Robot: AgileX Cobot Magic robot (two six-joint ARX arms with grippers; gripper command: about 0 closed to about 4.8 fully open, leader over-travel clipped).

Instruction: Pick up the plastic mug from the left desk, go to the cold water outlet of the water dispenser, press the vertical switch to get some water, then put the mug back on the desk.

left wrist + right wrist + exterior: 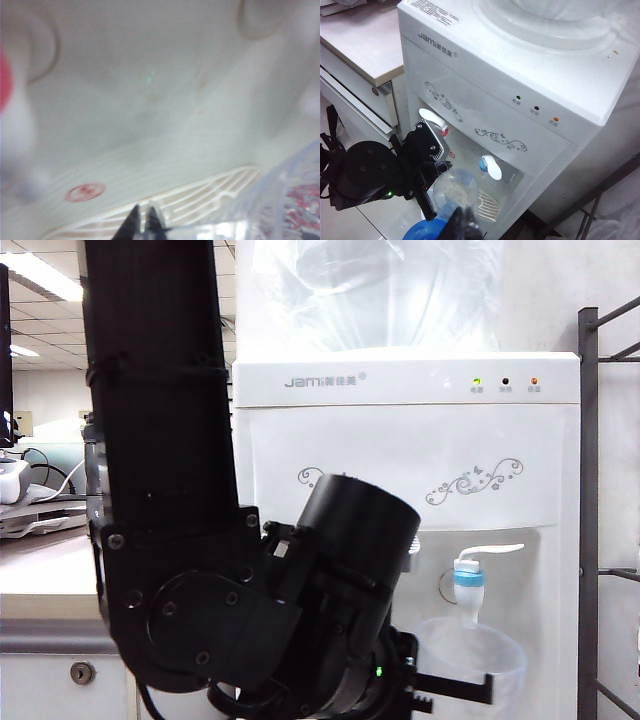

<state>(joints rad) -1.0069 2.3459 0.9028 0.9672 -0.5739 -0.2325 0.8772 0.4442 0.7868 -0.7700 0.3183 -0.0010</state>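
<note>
We hold the plastic mug (470, 660) under the cold water outlet (468, 588), low right in the exterior view, so water would fall inside it. The left gripper (142, 222) has its fingers closed on the mug (rim edge, seemingly). The right gripper (461, 222), low centre, looks closed, empty.

Recess of the tall white water dispenser (400, 390): the clear dimpled plastic mug (470, 660), clamped in the left gripper (485, 688), is occupying the space just beneath the blue-collared cold water outlet (468, 585); flat white lever (490, 553) is overhanging it; the bulky black left arm is blocking the approach; the right gripper (462, 222), fingertips together, is hanging clear above
</note>
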